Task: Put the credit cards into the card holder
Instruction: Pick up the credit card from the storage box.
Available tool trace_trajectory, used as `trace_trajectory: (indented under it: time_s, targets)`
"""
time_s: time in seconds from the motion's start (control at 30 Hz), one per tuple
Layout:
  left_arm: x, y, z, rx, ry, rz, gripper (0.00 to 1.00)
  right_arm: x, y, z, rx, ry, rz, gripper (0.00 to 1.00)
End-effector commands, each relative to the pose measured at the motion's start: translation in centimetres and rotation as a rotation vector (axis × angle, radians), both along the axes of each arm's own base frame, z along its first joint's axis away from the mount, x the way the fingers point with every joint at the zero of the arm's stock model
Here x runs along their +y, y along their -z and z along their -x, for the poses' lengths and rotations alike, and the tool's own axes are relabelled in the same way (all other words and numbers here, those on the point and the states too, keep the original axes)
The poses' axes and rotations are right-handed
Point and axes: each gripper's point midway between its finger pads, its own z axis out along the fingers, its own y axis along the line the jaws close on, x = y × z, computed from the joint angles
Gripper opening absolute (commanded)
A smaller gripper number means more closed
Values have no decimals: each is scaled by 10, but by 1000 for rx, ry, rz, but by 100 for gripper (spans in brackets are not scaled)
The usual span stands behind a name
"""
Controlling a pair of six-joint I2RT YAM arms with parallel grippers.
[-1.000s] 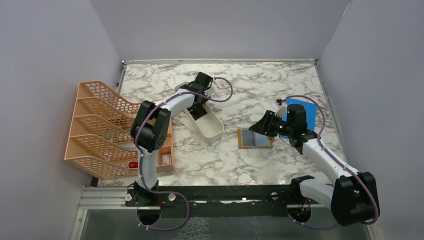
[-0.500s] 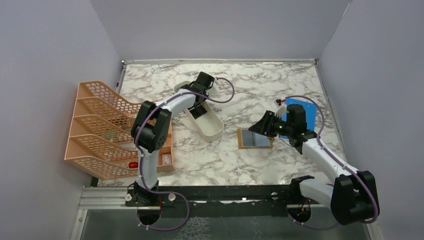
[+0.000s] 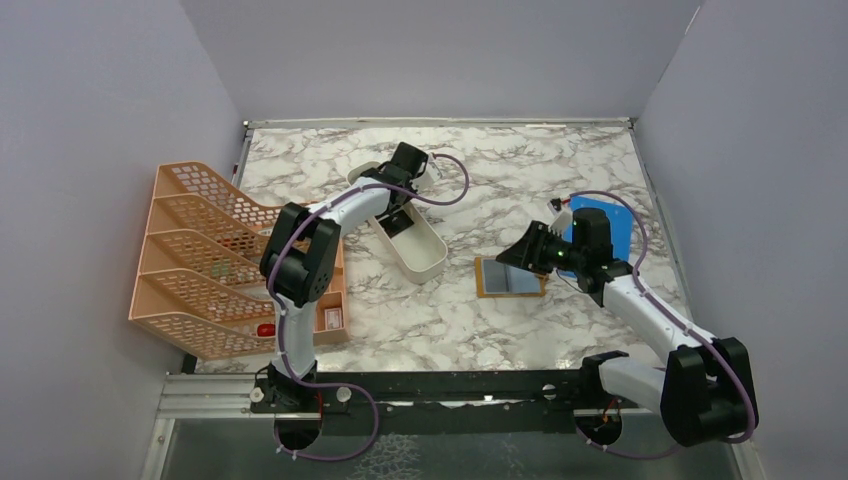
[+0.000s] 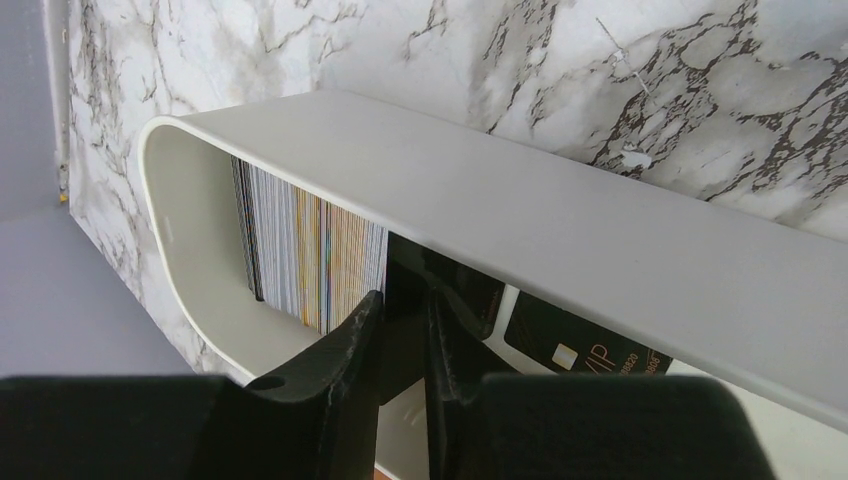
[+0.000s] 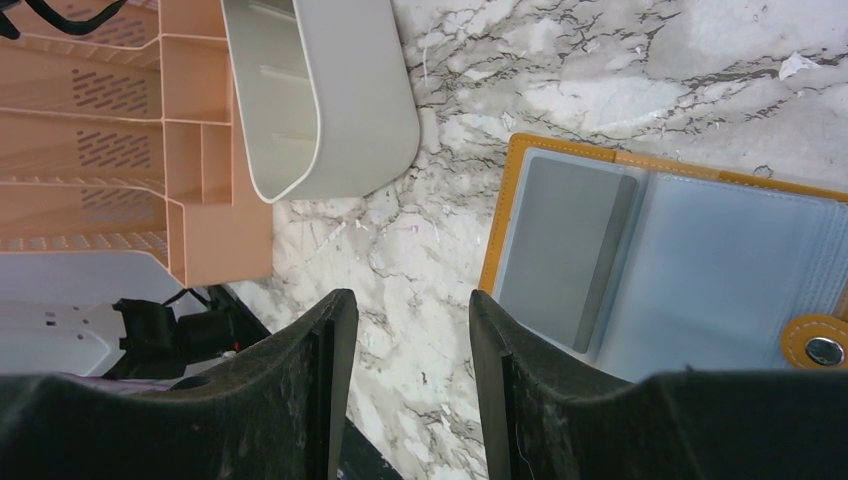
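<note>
Credit cards (image 4: 300, 250) stand edge-up in tray (image 4: 600, 230), left end effector (image 4: 403, 300) narrowly spread beside them.

Black card (image 4: 580, 345): gold "VIP"; digits unclear.

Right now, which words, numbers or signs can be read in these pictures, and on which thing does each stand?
"VIP": in pale letters on the flat black plastic card lying in the long white oblong tray.
Small digits beside it on that card: too small to read.
Label on the small white and red item in the peach mesh file rack: too small to read.
Open orange-tan leather-like card holder: no text.
</note>
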Motion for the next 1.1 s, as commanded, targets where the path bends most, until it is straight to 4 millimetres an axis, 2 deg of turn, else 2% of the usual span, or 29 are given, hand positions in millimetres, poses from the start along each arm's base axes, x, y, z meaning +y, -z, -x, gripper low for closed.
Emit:
trace_trajectory:
  time_s: [0.0,0.13,0.43,0.7,0.87,1.07]
  targets:
    - [-1,-40,-12,-86,0,41,1,7,-12,-3,-30,-33,-40,51]
    - [-3,-41,-8,-68,-2,55,0,7,-12,-3,-31,-32,-39,51]
    - [-14,-38,16,20,8,140,0,10,-12,-3,-24,-44,-57,51]
    - [-15,-34,20,57,-7,147,0,10,-13,-2,-27,-43,-58,51]
    - [-20,-48,24,52,-43,213,0,10,-14,-1,-34,-51,-59,51]
    - [-33,-84,33,18,-77,366,0,14,-21,3,-56,-87,-82,51]
